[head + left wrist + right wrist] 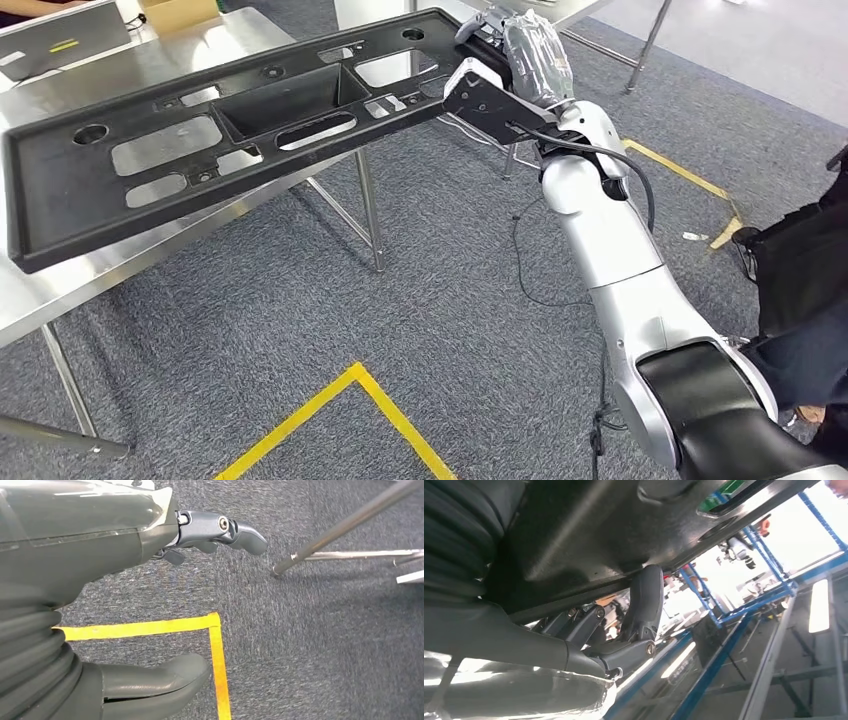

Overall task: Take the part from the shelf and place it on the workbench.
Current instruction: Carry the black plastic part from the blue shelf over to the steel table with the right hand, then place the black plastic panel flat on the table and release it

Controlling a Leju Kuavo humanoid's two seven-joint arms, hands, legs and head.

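part: long black moulded panel, carried in the air, gripped at one end only
right hand: fingers wrapped round panel edge, holding it
long axis: runs away from right hand toward the robot's left, far end tipped lower
tabletop: steel, directly beneath the panel's far half, not touching as far as visible
left hand: hanging over carpet, holding nothing, fingers apart
nearer hand: right, already on part

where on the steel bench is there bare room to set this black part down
Bare steel shows on the workbench between the laptop and the part held by the right hand. The far edge, with laptop and cardboard box, is crowded.
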